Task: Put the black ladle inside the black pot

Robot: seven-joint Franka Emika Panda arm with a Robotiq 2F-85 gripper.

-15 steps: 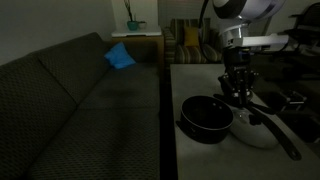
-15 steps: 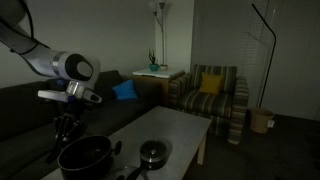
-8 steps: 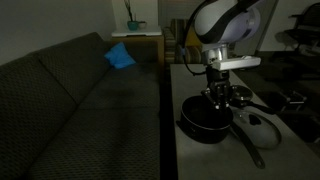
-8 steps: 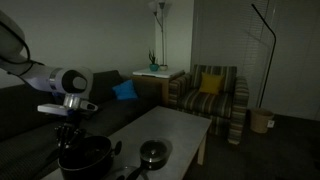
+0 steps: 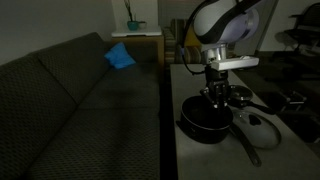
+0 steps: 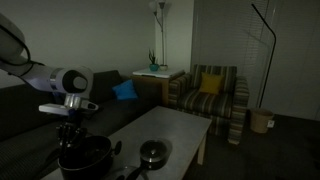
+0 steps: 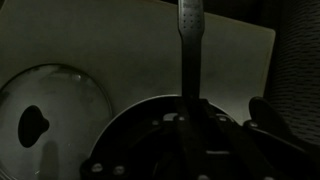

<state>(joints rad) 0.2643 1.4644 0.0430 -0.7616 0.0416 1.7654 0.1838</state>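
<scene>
Black ladle [image 7: 188, 60] sits pinched in the gripper [image 5: 217, 95], handle jutting forward, right over the black pot [image 5: 200, 130] beside the glass lid [image 7: 45, 110]. Pickup and carry look done; lowering and release inside the pot remain.

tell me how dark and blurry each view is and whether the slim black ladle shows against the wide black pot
Both exterior views are dim and soft: the wide black pot merges with the gripper, but the ladle's handle shows against the table in one. The wrist view is dark and grainy, yet the slim black ladle stands out against the pale table.
</scene>
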